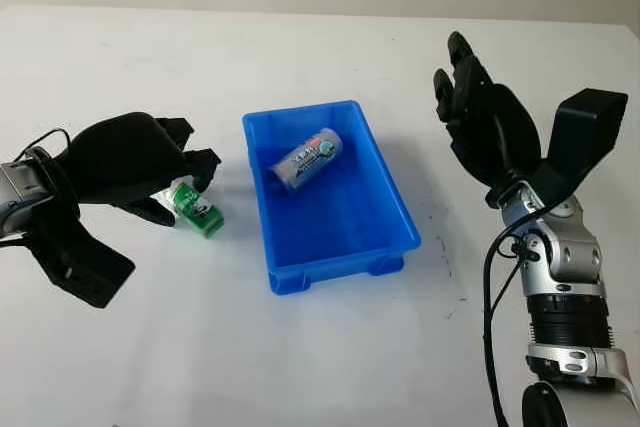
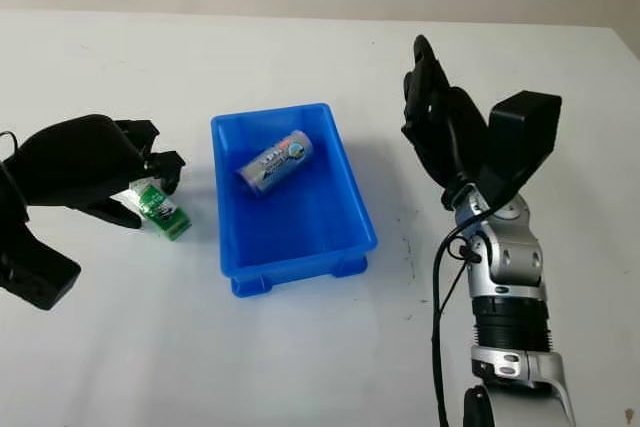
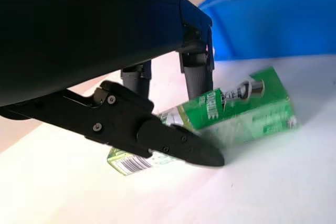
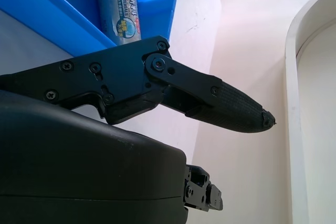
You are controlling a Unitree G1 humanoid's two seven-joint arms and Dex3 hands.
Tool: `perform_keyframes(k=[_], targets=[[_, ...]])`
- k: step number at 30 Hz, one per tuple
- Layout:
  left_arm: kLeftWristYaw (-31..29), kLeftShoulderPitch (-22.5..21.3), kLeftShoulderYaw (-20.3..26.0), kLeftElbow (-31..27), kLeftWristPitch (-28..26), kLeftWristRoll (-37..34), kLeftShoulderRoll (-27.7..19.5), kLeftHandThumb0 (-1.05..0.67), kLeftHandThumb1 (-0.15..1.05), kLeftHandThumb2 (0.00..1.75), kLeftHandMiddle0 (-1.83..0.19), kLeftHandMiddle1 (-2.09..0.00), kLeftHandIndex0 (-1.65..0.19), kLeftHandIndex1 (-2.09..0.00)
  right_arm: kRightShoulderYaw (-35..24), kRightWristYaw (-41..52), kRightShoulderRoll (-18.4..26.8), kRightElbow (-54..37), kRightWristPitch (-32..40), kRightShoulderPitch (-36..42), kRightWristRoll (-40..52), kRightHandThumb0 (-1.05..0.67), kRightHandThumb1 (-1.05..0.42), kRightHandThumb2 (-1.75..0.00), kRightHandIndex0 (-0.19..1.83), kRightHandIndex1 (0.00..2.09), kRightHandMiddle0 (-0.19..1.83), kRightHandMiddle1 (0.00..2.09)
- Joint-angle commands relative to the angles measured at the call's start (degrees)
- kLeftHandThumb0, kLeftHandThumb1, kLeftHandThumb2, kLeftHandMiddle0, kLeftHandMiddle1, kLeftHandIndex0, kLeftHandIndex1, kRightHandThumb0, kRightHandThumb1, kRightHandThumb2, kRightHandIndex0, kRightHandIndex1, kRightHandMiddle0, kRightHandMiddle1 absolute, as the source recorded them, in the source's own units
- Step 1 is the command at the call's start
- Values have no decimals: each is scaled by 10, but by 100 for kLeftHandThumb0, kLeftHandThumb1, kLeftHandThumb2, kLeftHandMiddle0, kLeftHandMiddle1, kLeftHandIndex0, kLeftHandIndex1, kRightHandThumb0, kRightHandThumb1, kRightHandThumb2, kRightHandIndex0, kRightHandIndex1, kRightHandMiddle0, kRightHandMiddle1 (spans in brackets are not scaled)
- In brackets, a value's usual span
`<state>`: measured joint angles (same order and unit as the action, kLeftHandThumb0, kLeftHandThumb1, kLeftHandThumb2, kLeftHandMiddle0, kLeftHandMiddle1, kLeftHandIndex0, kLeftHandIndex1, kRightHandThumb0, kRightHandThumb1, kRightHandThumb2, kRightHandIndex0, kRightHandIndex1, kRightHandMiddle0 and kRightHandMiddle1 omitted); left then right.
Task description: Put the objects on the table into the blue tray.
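Nearest, at the left: left hand (image 1: 150,172), glossy black shell, fingers curled round a small green printed carton (image 1: 197,211) lying tilted on the white matte table (image 1: 120,347), thumb pressed along its lower side. Just beyond those fingertips, toward the middle: blue tray (image 1: 390,212), smooth rectangular plastic, holding a silver cylindrical can (image 1: 308,159) lying on its side. Past the tray, at the right: right hand (image 1: 470,97), raised clear of the table, open, holding nothing.
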<state>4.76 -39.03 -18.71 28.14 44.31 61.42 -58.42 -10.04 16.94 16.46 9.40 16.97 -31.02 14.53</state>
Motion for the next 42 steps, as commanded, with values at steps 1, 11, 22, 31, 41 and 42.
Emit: perform_keyframes(k=[1, 11, 22, 31, 41, 42], targets=[[15, 8, -23, -3, -3, 23, -3, -46, 100, 7, -37, -209, -22, -183, -7, 2, 7, -9, 3, -7, 6, -74, -105, -82, -19, 0, -19, 0], [20, 41, -37, -29, -42, 41, -1, -50, 105, 28, -78, -209, -43, -209, -9, 2, 9, -7, 7, -13, 5, -73, -105, -83, -19, 0, -19, 0], [18, 42, 35, -23, -109, -70, -6, -43, 105, 30, -69, -209, -30, -209, -10, 1, 6, -13, 12, -12, 8, -72, -105, -83, -19, 0, -19, 0], [-19, 54, 146, -148, -169, -186, -5, -43, 105, 35, -51, -209, -24, -209, -3, 1, 2, -16, 14, -7, 8, -73, -105, -82, -19, 0, -19, 0], [-70, 41, 197, -277, -213, -312, 75, -40, 105, 32, -57, -209, -18, -209, 2, -3, -2, -15, 12, -3, 5, -72, -105, -83, -19, 0, -19, 0], [-78, 36, 193, -288, -218, -310, 83, -41, 105, 33, -60, -209, -14, -208, -1, -1, -4, -12, 10, -2, 10, -72, -105, -83, -19, 0, -19, 0]])
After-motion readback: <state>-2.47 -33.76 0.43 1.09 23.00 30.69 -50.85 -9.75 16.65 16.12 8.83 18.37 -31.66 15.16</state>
